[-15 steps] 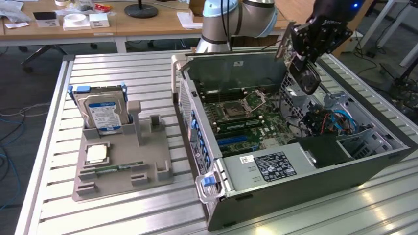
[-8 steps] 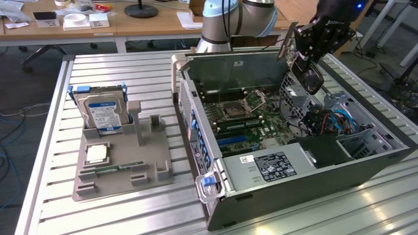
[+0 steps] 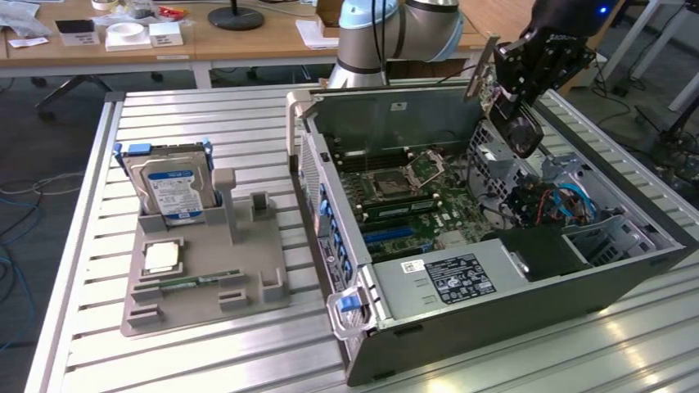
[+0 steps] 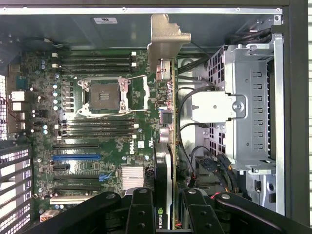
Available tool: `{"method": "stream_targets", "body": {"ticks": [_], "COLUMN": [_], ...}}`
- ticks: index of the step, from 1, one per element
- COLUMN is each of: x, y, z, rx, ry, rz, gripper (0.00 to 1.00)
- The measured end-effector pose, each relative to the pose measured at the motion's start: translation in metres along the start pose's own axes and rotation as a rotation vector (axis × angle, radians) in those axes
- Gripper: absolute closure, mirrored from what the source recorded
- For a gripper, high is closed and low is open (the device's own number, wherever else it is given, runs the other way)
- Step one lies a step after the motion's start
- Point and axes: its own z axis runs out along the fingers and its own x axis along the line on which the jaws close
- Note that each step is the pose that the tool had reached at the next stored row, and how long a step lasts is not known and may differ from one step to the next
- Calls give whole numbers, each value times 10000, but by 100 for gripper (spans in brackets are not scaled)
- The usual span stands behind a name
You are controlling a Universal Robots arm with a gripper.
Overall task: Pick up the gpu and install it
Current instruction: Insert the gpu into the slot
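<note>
Drive cage and cables crowd the hand; motherboard lies open

Black gpu; silver bracket

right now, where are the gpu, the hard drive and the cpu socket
gpu [image 4: 168, 36], wrist view, on its silver bracket
hard drive [image 3: 173, 195], exterior view, on its blue label
cpu socket [image 4: 105, 95], wrist view, on its open middle

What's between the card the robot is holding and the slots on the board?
Nothing visible. The gripper holds the gpu above the open case, and the slots lie bare. Black cables run close beside the card.
</note>
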Motion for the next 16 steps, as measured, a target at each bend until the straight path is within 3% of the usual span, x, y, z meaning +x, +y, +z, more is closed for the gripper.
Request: {"method": "stream_targets", "body": {"ticks": [9, 16], "x": [0, 1], "y": [0, 0], "z": [0, 3], "rx": [-1, -13], "ry": [2, 54], "rz": [-34, -738], "gripper": [73, 73]}}
